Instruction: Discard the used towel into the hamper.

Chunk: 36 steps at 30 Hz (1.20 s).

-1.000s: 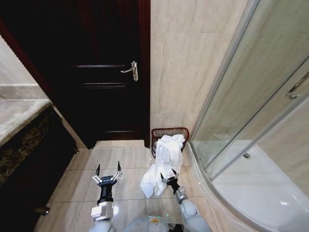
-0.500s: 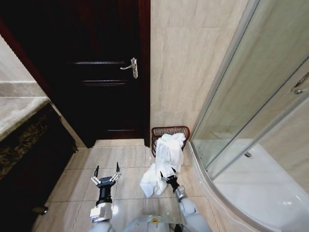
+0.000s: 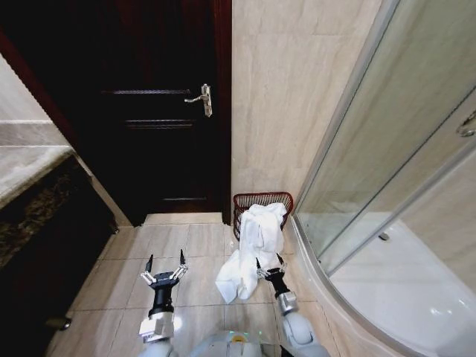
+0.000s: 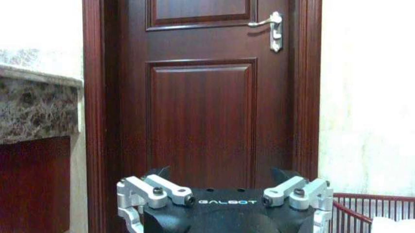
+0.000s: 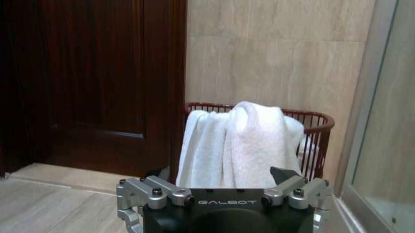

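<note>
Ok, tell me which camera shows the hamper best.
The right wrist view: the hamper faces it, rim and mesh visible beneath the draped towel. The head view shows it from above, small, against the wall; the left wrist view catches just a rim section.

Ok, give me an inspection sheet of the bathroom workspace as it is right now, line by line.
Surface: beige tiled floor, no spills seen.
Job's things: white towel draped over the rim of the hamper, its lower end trailing onto the floor; hamper stands in the corner between wall and shower.
Clutter: nothing seen.
Grippers: left gripper open, held low over the floor, holding nothing; right gripper open beside the towel's lower part, not gripping it.
Cables: nothing seen.
Surroundings: dark wooden door shut, marble counter on the robot's left, glass shower enclosure on its right.
</note>
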Available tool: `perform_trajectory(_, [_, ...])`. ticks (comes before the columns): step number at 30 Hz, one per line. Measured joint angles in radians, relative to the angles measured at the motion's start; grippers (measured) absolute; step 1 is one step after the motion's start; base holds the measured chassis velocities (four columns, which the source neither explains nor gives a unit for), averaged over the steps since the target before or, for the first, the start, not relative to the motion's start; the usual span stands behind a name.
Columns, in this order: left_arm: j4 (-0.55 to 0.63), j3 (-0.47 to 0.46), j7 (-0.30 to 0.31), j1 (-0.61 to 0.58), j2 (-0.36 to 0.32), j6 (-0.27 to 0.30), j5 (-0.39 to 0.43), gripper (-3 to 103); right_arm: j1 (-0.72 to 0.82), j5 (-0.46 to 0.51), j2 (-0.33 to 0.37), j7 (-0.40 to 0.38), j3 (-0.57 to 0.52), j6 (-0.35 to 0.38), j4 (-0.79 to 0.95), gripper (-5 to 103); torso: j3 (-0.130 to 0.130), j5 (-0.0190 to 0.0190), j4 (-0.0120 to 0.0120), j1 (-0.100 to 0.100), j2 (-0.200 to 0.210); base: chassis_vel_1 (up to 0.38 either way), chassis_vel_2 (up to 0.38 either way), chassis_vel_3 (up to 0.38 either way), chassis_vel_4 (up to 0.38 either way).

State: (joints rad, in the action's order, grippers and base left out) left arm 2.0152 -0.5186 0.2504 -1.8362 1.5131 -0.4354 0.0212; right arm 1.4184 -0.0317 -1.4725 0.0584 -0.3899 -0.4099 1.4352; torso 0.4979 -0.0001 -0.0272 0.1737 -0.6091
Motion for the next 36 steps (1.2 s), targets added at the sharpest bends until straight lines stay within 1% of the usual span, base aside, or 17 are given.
perform_trajectory(7, [-0.01, 0.002, -0.005, 0.009, -0.002, 0.0, 0.005, 100, 0.001, -0.004, -0.004, 0.004, 0.005, 0.007, 0.005, 100, -0.017, 0.0001, -0.0001, -0.01, 0.026, 0.0, 0.0, 0.0, 0.0])
perform_trajectory(10, [-0.01, 0.002, -0.006, 0.009, -0.002, 0.001, 0.005, 100, -0.012, -0.006, -0.005, 0.021, 0.009, 0.014, -0.014, 100, -0.026, 0.0001, -0.0001, -0.018, 0.044, 0.0, 0.0, 0.0, 0.0])
perform_trajectory(12, [-0.01, 0.001, -0.006, 0.009, -0.003, 0.002, 0.006, 100, -0.018, -0.006, -0.006, 0.026, 0.01, 0.015, -0.022, 100, -0.029, 0.0001, -0.0002, -0.019, 0.048, 0.0, 0.0, 0.0, 0.0])
perform_trajectory(17, [-0.018, 0.0, -0.007, 0.013, -0.004, 0.002, 0.008, 100, -0.06, -0.007, -0.008, 0.072, 0.01, 0.022, -0.081, 100, -0.044, 0.0001, -0.0002, -0.029, 0.073, 0.0, 0.0, 0.0, 0.0])
perform_trajectory(18, [-0.018, 0.0, -0.007, 0.013, -0.004, 0.002, 0.008, 100, -0.06, -0.007, -0.008, 0.072, 0.01, 0.022, -0.081, 100, -0.044, 0.0001, -0.0002, -0.029, 0.073, 0.0, 0.0, 0.0, 0.0])
perform_trajectory(21, [-0.024, 0.0, -0.008, 0.015, -0.005, 0.002, 0.009, 100, -0.095, -0.005, -0.012, 0.114, 0.01, 0.03, -0.125, 100, -0.054, 0.0, -0.0001, -0.037, 0.09, 0.0, 0.0, 0.0, 0.0])
perform_trajectory(26, [-0.026, -0.002, -0.008, 0.016, -0.005, 0.002, 0.01, 100, -0.124, -0.006, -0.017, 0.142, 0.019, 0.04, -0.162, 100, -0.062, 0.0001, -0.0001, -0.043, 0.106, 0.0, 0.0, 0.0, 0.0])
perform_trajectory(28, [-0.027, -0.003, -0.008, 0.016, -0.005, 0.002, 0.011, 100, -0.141, -0.014, -0.024, 0.165, 0.023, 0.046, -0.188, 100, -0.07, 0.0, -0.0001, -0.047, 0.116, 0.0, 0.0, 0.0, 0.0])
perform_trajectory(31, [-0.032, -0.004, -0.006, 0.017, -0.004, 0.002, 0.011, 100, -0.169, -0.034, -0.039, 0.181, 0.025, 0.048, -0.231, 100, -0.077, 0.0001, -0.0002, -0.053, 0.131, 0.0, 0.0, 0.0, 0.0])
perform_trajectory(32, [-0.032, -0.004, -0.006, 0.017, -0.004, 0.002, 0.011, 100, -0.169, -0.034, -0.039, 0.181, 0.025, 0.048, -0.231, 100, -0.077, 0.0001, -0.0002, -0.053, 0.131, 0.0, 0.0, 0.0, 0.0])
perform_trajectory(36, [-0.047, -0.003, -0.005, 0.023, -0.002, 0.0, 0.013, 100, -0.217, -0.053, -0.056, 0.184, 0.024, 0.043, -0.295, 100, -0.091, 0.0, -0.0002, -0.06, 0.15, 0.0, 0.0, 0.0, 0.0])
